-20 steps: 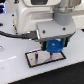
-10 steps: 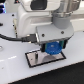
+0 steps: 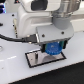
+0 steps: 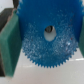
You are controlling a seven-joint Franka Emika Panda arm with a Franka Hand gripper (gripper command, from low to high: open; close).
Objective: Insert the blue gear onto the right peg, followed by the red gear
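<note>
Wrist view: gripper clamps the blue gear by its rim, fingers at 9 and 3 o'clock, over the white plate. We'd call it light, rigid, slick plastic.

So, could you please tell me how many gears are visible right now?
1: the blue gear, held in the gripper above the white plate. No red gear shows; the arm may be hiding it.
</note>
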